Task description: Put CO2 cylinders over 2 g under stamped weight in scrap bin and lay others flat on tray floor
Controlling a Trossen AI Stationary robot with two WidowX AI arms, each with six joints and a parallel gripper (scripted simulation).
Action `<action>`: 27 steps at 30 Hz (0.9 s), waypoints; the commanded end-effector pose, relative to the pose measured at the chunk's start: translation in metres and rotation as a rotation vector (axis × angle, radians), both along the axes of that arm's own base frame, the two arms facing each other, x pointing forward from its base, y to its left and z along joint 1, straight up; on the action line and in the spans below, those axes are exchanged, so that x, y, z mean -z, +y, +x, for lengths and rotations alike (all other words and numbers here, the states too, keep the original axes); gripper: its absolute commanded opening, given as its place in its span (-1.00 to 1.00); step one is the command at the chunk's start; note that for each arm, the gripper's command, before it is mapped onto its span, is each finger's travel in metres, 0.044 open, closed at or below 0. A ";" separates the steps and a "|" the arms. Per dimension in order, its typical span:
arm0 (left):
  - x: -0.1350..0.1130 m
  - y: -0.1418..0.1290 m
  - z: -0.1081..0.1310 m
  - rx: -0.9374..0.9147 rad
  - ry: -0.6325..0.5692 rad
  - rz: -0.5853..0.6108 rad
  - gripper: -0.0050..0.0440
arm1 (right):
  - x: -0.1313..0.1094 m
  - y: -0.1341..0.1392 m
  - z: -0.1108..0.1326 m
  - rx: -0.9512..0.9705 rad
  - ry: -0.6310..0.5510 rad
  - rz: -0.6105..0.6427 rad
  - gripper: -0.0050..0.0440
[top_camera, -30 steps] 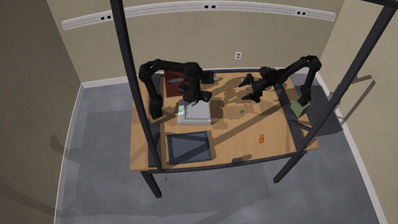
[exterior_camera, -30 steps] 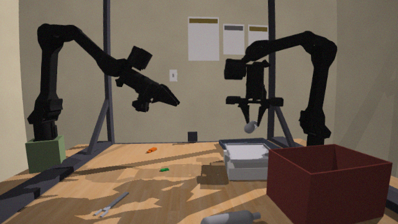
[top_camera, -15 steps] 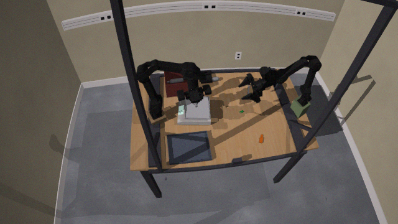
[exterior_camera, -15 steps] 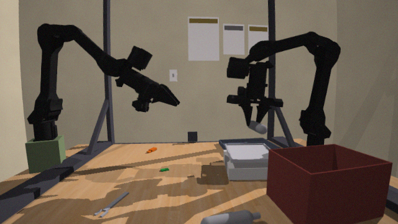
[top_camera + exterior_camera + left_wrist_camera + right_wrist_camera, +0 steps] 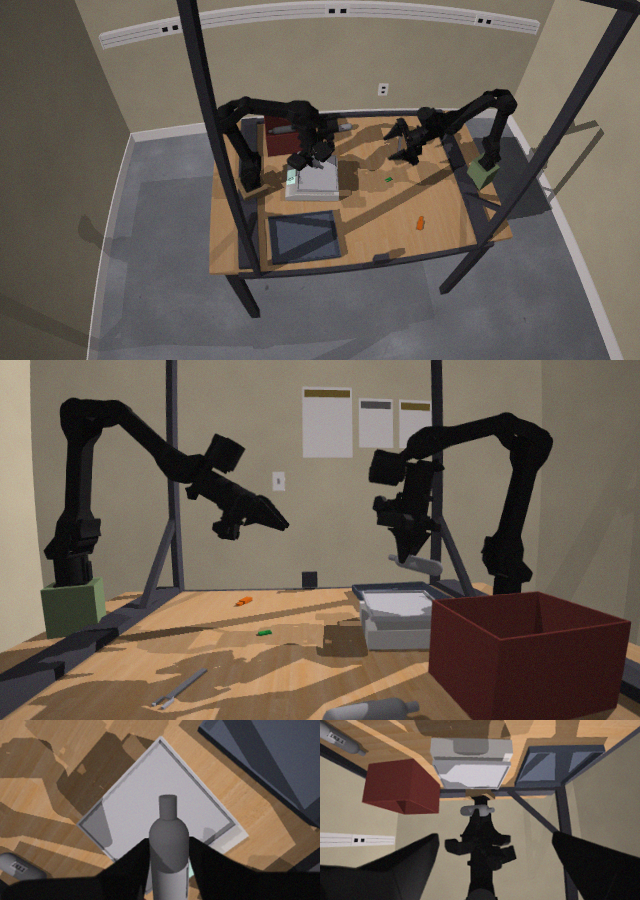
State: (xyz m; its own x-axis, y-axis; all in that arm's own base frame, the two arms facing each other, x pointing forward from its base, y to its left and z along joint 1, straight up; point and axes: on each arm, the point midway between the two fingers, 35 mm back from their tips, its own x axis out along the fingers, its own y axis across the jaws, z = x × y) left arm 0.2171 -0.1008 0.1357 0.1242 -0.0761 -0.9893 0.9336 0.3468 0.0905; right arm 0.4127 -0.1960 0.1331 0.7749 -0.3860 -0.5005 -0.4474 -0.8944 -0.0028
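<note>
Grey cylinder [image 5: 316,164] [image 5: 425,565] [image 5: 169,844] [image 5: 465,811] is pinched in our left gripper [image 5: 310,162] [image 5: 406,558] [image 5: 169,842] [image 5: 482,808], above the scale [image 5: 318,179] [image 5: 398,638] [image 5: 161,776] [image 5: 474,777], right of centre in the exterior view; our right gripper [image 5: 388,148] [image 5: 286,526] [image 5: 496,838] is spread; the red bin [image 5: 284,145] [image 5: 555,670] [image 5: 389,780] stands lower right.
</note>
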 end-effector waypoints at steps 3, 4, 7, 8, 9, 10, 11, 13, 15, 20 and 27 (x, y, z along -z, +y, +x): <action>-0.005 0.000 0.000 -0.311 -0.026 -0.060 -1.00 | -0.013 -0.002 0.002 0.001 -0.027 -0.016 1.00; -0.005 0.000 0.000 -0.311 -0.026 -0.060 -1.00 | -0.013 -0.002 0.002 0.001 -0.027 -0.016 1.00; -0.005 0.000 0.000 -0.415 -0.024 -0.081 -1.00 | -0.013 -0.002 0.002 0.001 -0.027 -0.016 1.00; -0.005 0.000 0.000 -0.465 -0.023 -0.092 -1.00 | -0.013 -0.002 0.002 0.001 -0.027 -0.016 1.00; -0.005 0.000 0.000 -0.527 -0.021 -0.106 -1.00 | -0.013 -0.002 0.002 0.001 -0.027 -0.016 1.00; -0.004 0.000 0.000 -0.575 -0.020 -0.117 -1.00 | -0.013 -0.002 0.002 0.001 -0.027 -0.016 1.00; -0.004 0.000 0.000 -0.620 -0.019 -0.128 -1.00 | -0.013 -0.002 0.002 0.001 -0.027 -0.016 1.00; -0.004 0.000 0.000 -0.709 -0.016 -0.149 -1.00 | -0.013 -0.002 0.002 0.001 -0.027 -0.016 1.00; -0.004 0.000 0.000 -0.799 -0.012 -0.170 -1.00 | -0.013 -0.002 0.002 0.001 -0.027 -0.016 1.00; -0.005 0.000 0.000 -1.024 0.000 -0.227 -1.00 | -0.013 -0.002 0.002 0.001 -0.027 -0.016 1.00; -0.005 0.000 0.000 -1.282 0.021 -0.296 -1.00 | -0.013 -0.002 0.002 0.001 -0.027 -0.016 1.00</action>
